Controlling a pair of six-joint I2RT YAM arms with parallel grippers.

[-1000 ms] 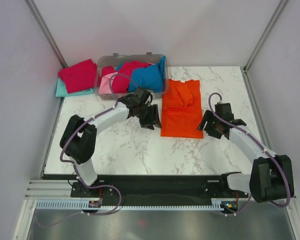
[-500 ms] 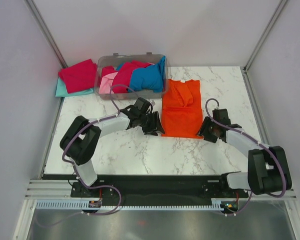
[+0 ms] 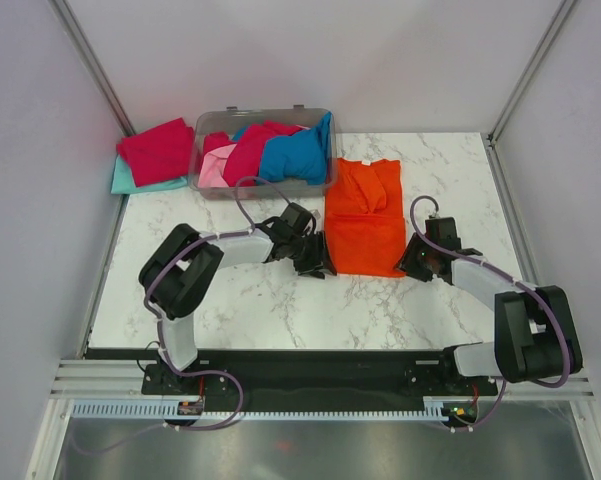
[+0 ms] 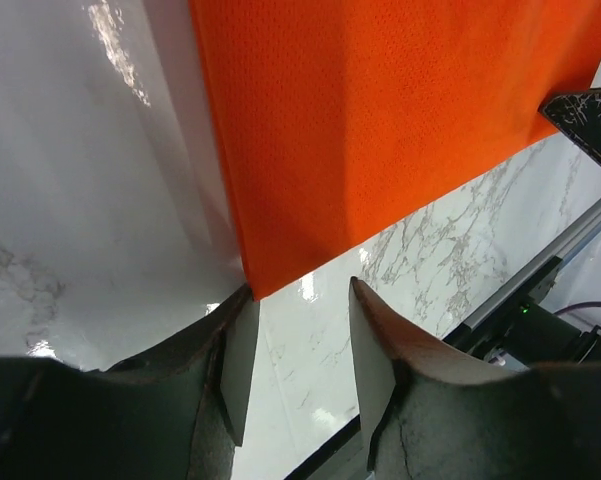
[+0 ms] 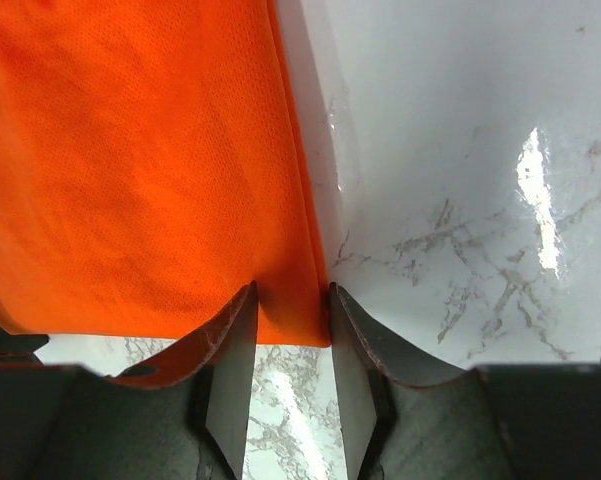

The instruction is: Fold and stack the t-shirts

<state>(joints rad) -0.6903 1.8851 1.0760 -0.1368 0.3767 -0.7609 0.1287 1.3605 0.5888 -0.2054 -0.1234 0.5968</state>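
1. Top view: orange t-shirt point(image 3: 363, 225) lies flat on desk point(image 3: 240, 300), sides folded in, roughly a rectangle, collar end far, just R of the bin point(image 3: 265, 112). L hand point(image 3: 315, 262) sits low at its near-L corner, R hand point(image 3: 412, 262) low at its near-R corner. Bin holds red t-shirt point(image 3: 248, 155), blue t-shirt point(image 3: 295, 155) & pink t-shirt point(image 3: 213, 170), all rumpled. L of bin: folded crimson t-shirt point(image 3: 157, 150) on top of teal t-shirt point(image 3: 125, 182)
2. L wrist: L hand point(image 4: 302, 295) part open, only bare desk point(image 4: 80, 150) btwn its fingers. Orange t-shirt point(image 4: 380, 120) corner sits right at tip of one finger point(image 4: 242, 310), touching or just short, can't tell which
3. R wrist: R hand point(image 5: 291, 292) part open, fingers straddling the orange t-shirt point(image 5: 130, 150) corner, w/ its side edge filling the gap btwn the tips. Cloth lies flat on desk point(image 5: 460, 150), no clear pinch on it
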